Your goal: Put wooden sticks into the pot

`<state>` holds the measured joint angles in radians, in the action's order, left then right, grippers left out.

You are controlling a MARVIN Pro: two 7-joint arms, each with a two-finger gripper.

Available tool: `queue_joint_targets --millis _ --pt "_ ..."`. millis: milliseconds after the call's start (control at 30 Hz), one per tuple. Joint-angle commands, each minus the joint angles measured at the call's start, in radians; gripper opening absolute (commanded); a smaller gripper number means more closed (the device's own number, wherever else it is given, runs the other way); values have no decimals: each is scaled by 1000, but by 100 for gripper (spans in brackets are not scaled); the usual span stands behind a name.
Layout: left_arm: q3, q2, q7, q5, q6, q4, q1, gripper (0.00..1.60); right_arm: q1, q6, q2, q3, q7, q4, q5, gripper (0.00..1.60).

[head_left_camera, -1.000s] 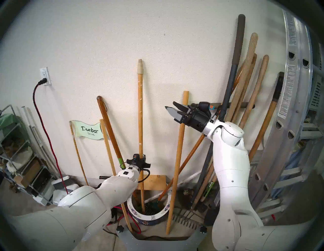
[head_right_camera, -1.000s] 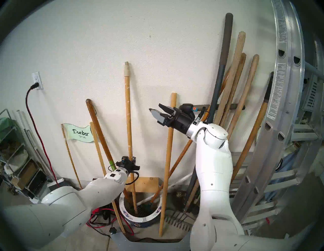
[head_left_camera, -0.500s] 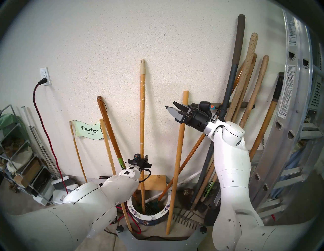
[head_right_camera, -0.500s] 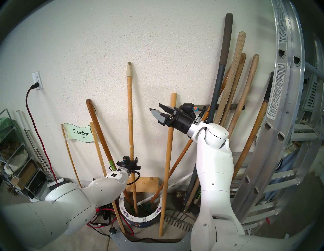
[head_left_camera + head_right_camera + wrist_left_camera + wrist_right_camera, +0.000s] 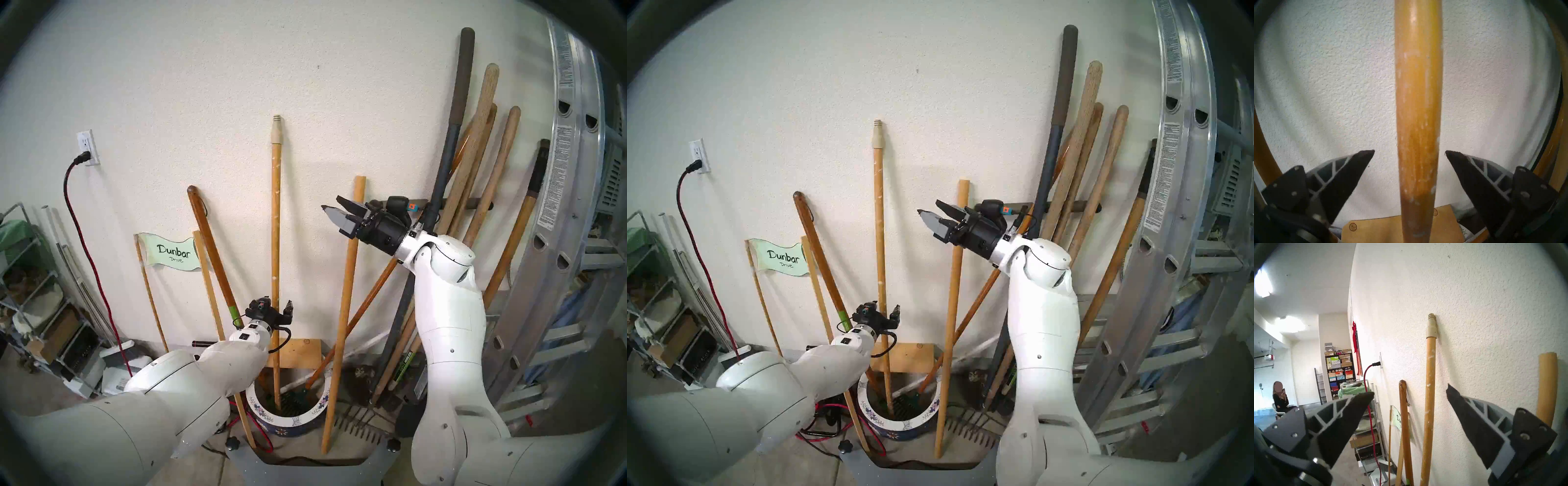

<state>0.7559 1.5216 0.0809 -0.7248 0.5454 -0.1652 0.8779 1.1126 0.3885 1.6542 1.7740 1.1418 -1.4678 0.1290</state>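
From the head views, the paint-flecked pole (image 5: pixel 275 237) stands in the flowered pot (image 5: pixel 288 419), the plain pole (image 5: pixel 344 322) beside it on the floor. Left wrist: the left gripper (image 5: pixel 1410 151) gapes wide around the shaft, seemingly untouching; withdrawing crookedly could topple it. Right wrist: the right gripper (image 5: pixel 1410 390) hangs wide, empty.

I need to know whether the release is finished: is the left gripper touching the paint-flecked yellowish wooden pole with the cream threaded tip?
Apart. In the left wrist view, the left gripper stands open, wall showing between each fingertip and the paint-flecked pole.
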Motion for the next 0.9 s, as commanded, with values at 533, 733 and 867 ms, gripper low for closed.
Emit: queue_joint_targets --millis 533,733,867 --pt "-15 -99 28 39 206 -160 109 160 -21 -6 0 -5 -11 46 -1 160" --pt "-9 -130 24 49 248 -205 123 160 -23 -6 -3 -5 -16 57 -3 160" --pt "-8 -145 25 56 269 -231 137 160 -24 -6 -4 -5 -19 65 -4 160"
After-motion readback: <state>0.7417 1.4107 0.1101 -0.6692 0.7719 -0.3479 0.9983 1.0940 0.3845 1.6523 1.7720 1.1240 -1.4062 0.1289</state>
